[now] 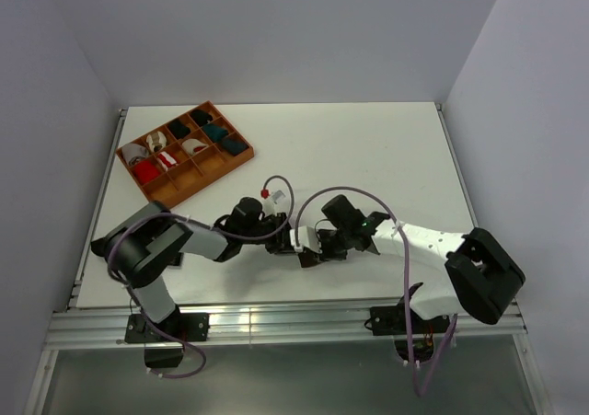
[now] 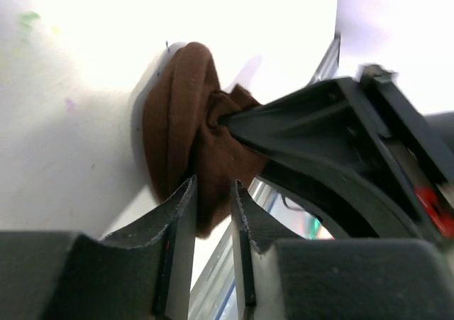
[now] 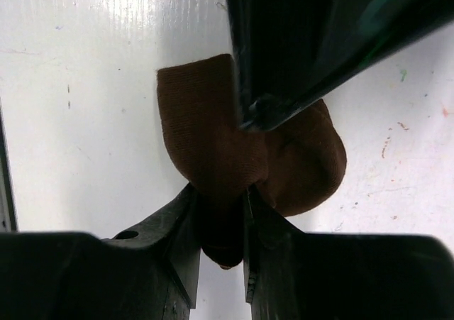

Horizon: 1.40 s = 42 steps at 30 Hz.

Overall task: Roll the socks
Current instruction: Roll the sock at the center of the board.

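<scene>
Brown fabric sits in the right hand. Right hand (image 3: 220,192) is clenched on the socks (image 3: 206,128): a fold is nipped between its fingers, and the cloth puckers at the bite. Left hand (image 2: 213,185) has its fingers close together with the socks' lower edge showing between them. We can't tell whether it is clamping or slack.

The hands face each other across the lump. From the left wrist we see the right hand's tip come in from the right and pinch the middle of the fabric. From the right wrist, the left hand comes down from the top with its tip over the socks' upper right part.

The socks are bunched into a folded wad with layered ridges, resting on the white worktop (image 1: 368,148). In the top view they sit near the front edge, about mid-width, between the two hands and mostly hidden by them.

Further out, an orange divided tray (image 1: 207,180) sits at the far left, well apart from the socks. Its compartments hold red, white, teal and dark sock bundles (image 1: 216,132). A metal rail (image 1: 276,318) runs along the near edge.
</scene>
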### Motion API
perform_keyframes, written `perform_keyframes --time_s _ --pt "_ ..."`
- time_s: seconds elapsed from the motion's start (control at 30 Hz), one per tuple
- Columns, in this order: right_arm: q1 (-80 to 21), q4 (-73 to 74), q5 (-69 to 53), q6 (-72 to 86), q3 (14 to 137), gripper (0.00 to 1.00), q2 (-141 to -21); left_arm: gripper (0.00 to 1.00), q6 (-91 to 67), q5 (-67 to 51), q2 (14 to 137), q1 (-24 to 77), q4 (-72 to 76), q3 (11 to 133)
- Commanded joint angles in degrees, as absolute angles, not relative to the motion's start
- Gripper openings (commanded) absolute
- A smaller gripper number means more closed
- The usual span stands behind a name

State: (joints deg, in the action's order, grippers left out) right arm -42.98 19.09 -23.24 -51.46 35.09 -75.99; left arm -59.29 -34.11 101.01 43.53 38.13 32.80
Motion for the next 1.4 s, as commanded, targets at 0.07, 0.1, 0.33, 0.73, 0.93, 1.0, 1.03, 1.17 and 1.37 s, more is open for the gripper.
perform_keyframes --time_s 0.07,0.1,0.33,0.73,0.93,1.0,1.03,1.17,1.37 --pt "-38.68 29.78 -28.73 -53.17 40.85 0.14 -81.81 0.32 -55.37 -18.91 87.31 43.24 39.64 27.26" --pt "-37.98 32.23 -30.13 -53.61 41.83 0.14 -82.87 0.32 -55.46 -15.24 85.80 43.24 39.81 26.20" --pt "-33.58 46.91 -35.49 -58.79 53.60 0.14 -95.52 0.34 -45.58 7.55 71.73 47.27 36.33 20.11" --pt "-28.74 65.47 -38.67 -61.70 72.41 0.15 -117.49 0.39 -11.04 40.06 73.90 74.78 39.45 24.33" --pt "-27.95 69.78 -38.41 -61.79 76.90 0.15 -121.99 0.41 2.01 41.93 84.27 80.77 40.25 30.49" --pt "-27.69 70.31 -38.32 -61.52 77.25 0.16 -122.52 0.43 4.73 39.13 85.51 80.77 40.61 31.54" --pt "-27.60 70.66 -38.32 -61.78 77.60 0.16 -123.13 0.43 5.27 38.76 86.82 80.77 40.17 32.25" --pt "-27.33 71.46 -38.14 -61.61 78.31 0.16 -124.36 0.49 6.60 32.54 88.24 79.63 37.90 33.22" --pt "-26.98 71.63 -38.32 -61.17 78.57 0.16 -125.42 0.50 2.20 19.17 87.80 75.24 33.41 35.06"
